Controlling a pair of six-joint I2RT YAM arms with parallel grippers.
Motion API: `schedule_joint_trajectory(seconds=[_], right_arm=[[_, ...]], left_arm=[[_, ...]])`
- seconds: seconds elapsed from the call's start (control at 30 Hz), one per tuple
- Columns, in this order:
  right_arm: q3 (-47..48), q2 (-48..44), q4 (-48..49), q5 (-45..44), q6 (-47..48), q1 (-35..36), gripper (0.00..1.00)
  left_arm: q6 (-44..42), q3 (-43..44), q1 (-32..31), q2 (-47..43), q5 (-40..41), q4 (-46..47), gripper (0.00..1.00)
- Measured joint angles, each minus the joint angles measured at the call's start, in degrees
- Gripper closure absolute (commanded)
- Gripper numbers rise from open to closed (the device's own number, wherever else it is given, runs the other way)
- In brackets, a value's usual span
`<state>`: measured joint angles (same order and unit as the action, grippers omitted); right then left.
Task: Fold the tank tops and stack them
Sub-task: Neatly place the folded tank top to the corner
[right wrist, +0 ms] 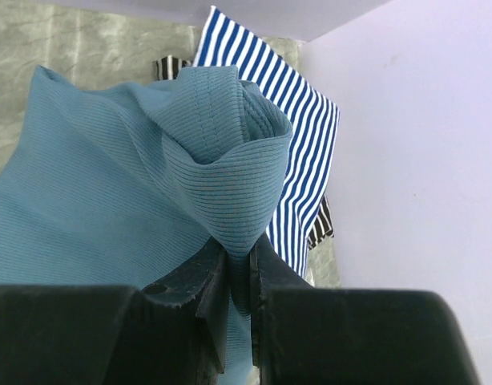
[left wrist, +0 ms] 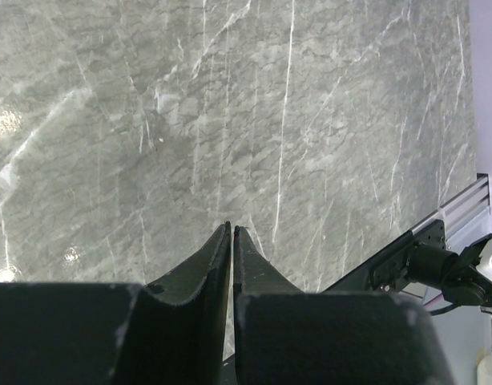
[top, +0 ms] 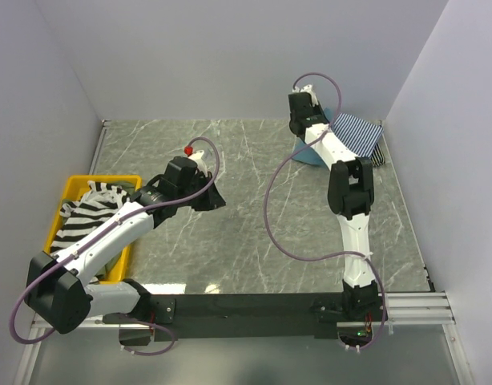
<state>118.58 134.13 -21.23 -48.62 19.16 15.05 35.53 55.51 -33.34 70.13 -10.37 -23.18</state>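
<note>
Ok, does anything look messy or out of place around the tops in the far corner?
Yes. The teal top is bunched into a peaked fold pinched in the right gripper, not lying flat, by the pinstriped top in the far right corner. Dark striped cloth pokes out from under that one.

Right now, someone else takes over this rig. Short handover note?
Left gripper: shut, empty, over bare table.
Right gripper: shut on a raised fold of the teal tank top in the far right corner.
Pinstriped tank top: lies flat in that corner, partly under the teal one, and looks folded.
Black-and-white striped tank top: crumpled in the yellow bin on the left.
Done: the pinstriped one, apparently.
Left: finish folding the teal one and set it on the stack, then fold and stack what is in the bin.
</note>
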Motion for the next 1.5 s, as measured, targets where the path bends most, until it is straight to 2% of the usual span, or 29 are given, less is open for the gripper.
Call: schedule_joint_trajectory(seconds=[0.33,0.77,1.13,1.2,1.23,1.33,1.4,1.5], right_arm=[[0.04,-0.31,0.44,4.50,-0.55,-5.29,1.00],[0.02,-6.43,-0.63,14.53,-6.91,-13.49,1.00],[-0.96,-6.47,-0.70,19.91,-12.37,-18.69,1.00],[-0.96,-5.88,-0.70,20.85,-13.62,-19.82,0.89],[-0.96,-5.57,-0.68,21.20,-14.10,-20.24,0.70],[-0.94,-4.07,-0.76,22.51,-16.26,-21.62,0.46],[-0.92,-2.86,-1.11,23.04,-17.73,-22.32,0.41],[-0.87,-2.23,-3.39,23.26,-19.82,-22.97,0.39]], left_arm=[[0.00,-0.66,0.00,0.31,-0.72,0.20,0.89],[0.02,-1.64,0.00,0.70,-1.90,0.79,0.89],[0.02,-1.84,0.00,0.98,-2.34,1.31,0.88],[0.02,-1.84,0.00,1.03,-2.45,1.33,0.88],[0.02,-1.84,0.00,1.07,-2.47,1.36,0.88],[0.02,-1.84,0.00,1.40,-2.51,1.46,0.88],[0.04,-1.84,0.00,1.75,-2.56,1.46,0.88],[0.04,-1.84,0.00,2.12,-2.93,1.46,0.88]])
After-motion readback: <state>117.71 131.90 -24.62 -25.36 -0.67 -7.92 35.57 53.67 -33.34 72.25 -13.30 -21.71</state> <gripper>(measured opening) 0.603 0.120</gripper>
